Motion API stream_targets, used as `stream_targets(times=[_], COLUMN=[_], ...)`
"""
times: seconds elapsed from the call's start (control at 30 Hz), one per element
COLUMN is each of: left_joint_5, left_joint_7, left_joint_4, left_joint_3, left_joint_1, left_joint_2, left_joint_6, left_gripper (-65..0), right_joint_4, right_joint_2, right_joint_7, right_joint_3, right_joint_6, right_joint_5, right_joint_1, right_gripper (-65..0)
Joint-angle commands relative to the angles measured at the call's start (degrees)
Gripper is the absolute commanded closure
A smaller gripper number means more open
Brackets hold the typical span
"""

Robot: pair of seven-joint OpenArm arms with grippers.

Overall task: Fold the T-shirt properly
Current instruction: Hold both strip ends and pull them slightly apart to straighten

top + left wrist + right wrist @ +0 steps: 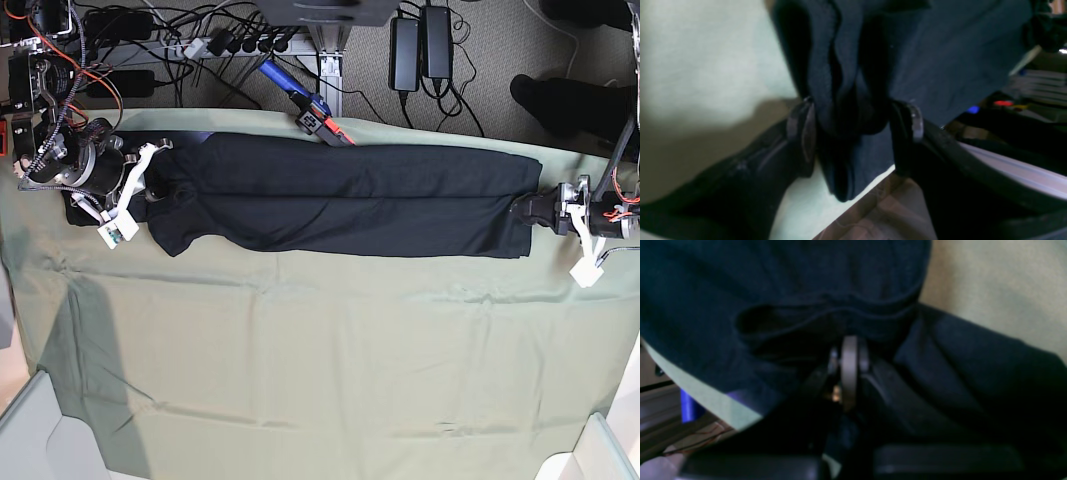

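Note:
The black T-shirt lies folded into a long narrow band along the far side of the pale green table cloth, stretched between both grippers. My left gripper is part open around its right end. In the left wrist view a thick bunch of the shirt sits between the gripper fingers. My right gripper holds the shirt's left end. In the right wrist view the gripper is pinched together under the shirt's hem. A little purple shows at the shirt's far edge.
Cables, power bricks and a power strip lie on the floor beyond the far edge. A blue-handled tool rests at that edge, just behind the shirt. White bins stand at the front left and front right corners.

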Motion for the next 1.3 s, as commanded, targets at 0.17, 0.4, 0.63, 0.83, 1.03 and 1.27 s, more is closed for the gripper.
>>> stream_targets(times=[0.17,0.4,0.63,0.83,1.03,1.27], left_joint_5=[-3.38,-3.38,-3.38,-0.57,0.13,4.57], left_joint_7=[3.10,2.34,0.00,0.00,0.02,-2.23], left_joint_4=[0.70,0.70,0.70,0.70,0.70,0.70], left_joint_3=[-0.33,-0.33,-0.33,-0.33,-0.33,-0.33], left_joint_1=[-0.87,-1.05,-1.07,-1.20,-2.56,-8.96], left_joint_2=[2.03,2.40,2.43,2.40,2.23,2.10], left_joint_6=[-0.91,-0.91,-0.91,-0.91,-0.91,-0.91], left_gripper=[-37.4,-31.8,0.0,0.0,0.0,0.0], right_joint_4=[0.24,0.24,0.79,7.41,11.67,11.89], right_joint_2=[0.79,0.79,0.81,0.76,0.76,0.79], right_joint_7=[-0.63,-0.63,-0.85,-1.33,-1.38,-1.73], right_joint_3=[0.28,0.28,0.31,2.84,6.56,9.05], right_joint_6=[4.46,4.46,4.46,4.50,4.48,4.48], right_joint_5=[-0.24,-0.22,5.66,9.49,9.68,9.66], right_joint_1=[0.31,0.31,0.33,0.48,0.61,0.61], right_gripper=[0.0,0.0,0.0,0.0,0.0,0.0])
